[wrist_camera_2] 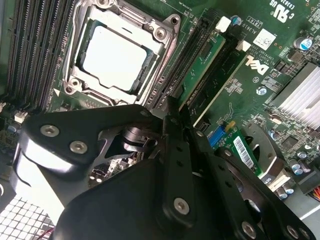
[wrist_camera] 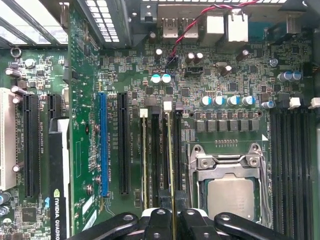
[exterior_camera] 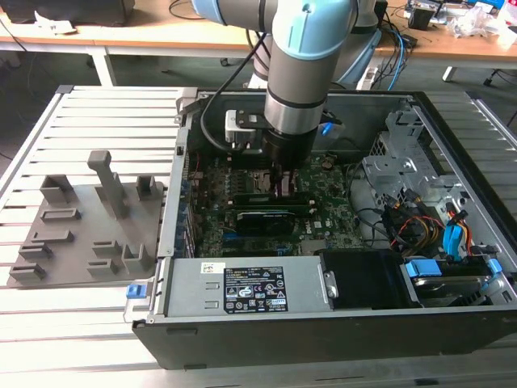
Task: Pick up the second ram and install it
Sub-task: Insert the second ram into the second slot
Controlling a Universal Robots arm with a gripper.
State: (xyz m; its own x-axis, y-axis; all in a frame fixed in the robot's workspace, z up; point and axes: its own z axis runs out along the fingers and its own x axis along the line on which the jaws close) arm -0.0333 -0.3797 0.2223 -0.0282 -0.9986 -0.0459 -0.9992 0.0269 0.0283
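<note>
Jaws: drawn in tight on the second ram (wrist_camera: pixel 171 165), which I see edge-on in the first wrist view as a thin pale-green line running up from between the two black fingers (wrist_camera: pixel 159 220) at the bottom centre of the frame.

Gripper (wrist_camera: pixel 172 216): black, linkage type. In the exterior view it sits at the frame's centre, low over the motherboard (exterior_camera: pixel 323 198) (the fingertips (exterior_camera: pixel 283 187) reach right down among the board's slots). In the second wrist view its body fills the lower half of the frame, with the fingertips meeting near the centre (wrist_camera_2: pixel 172 112).

Second ram, position: standing on edge in the bank of memory slots (wrist_camera: pixel 162 150) just left of the CPU socket (wrist_camera: pixel 230 185) in the first wrist view, its far end near a white slot latch (wrist_camera: pixel 167 105). I cannot tell whether it is fully seated.

Another memory stick (wrist_camera_2: pixel 202 70): green, already sitting in a neighbouring slot, upper right of centre in the second wrist view.

CPU socket: metal frame with a silver processor lid, upper left in the second wrist view (wrist_camera_2: pixel 117 55).

Computer case (exterior_camera: pixel 452 162): lying open, occupying the centre and right of the exterior frame; power supply (exterior_camera: pixel 242 287) along its lower edge.

Grey fixture (exterior_camera: pixel 85 226): plastic tray with upright posts, left of the case on the slatted table (exterior_camera: pixel 113 121).
</note>
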